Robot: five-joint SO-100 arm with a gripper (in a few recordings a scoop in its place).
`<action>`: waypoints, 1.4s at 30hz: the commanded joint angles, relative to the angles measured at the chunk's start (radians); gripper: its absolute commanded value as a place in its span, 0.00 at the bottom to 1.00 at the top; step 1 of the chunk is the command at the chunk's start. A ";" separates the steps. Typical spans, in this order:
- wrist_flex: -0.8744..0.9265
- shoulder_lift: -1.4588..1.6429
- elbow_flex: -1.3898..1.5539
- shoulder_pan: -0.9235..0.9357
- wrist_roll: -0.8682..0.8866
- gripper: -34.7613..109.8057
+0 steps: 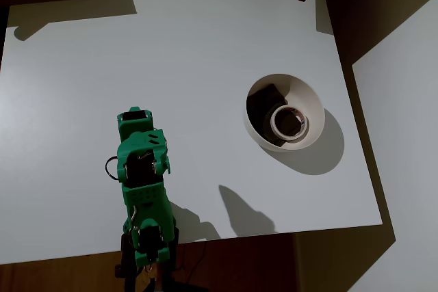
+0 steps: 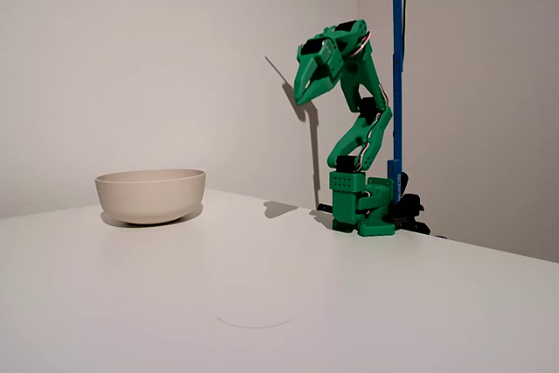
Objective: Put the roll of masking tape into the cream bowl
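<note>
one cream bowl (image 1: 309,104) sitting right of the arm in the overhead view, holding one roll of masking tape (image 1: 287,122) atop one dark block (image 1: 265,100), green gripper (image 2: 303,93) hanging raised, jaws seemingly closed, empty

In the overhead view the white table (image 1: 171,52) is lying open around the green arm (image 1: 144,182), from about nine o'clock over twelve to two o'clock. The cream bowl (image 1: 311,104) is standing at about two o'clock from the arm, well apart from it, near the table's right edge. Inside it the roll of masking tape (image 1: 287,122) is resting on a dark blocky thing (image 1: 263,104) (so the bowl's hollow is partly taken). In the fixed view the gripper (image 2: 306,85) is hanging high above the surface, and a blue pole (image 2: 397,67) is standing just behind the arm's base.
</note>
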 commanded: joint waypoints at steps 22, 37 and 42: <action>-0.187 0.787 1.104 0.017 -0.074 0.18; -0.075 0.793 1.180 0.049 -0.041 0.18; -0.075 0.793 1.180 0.048 -0.049 0.18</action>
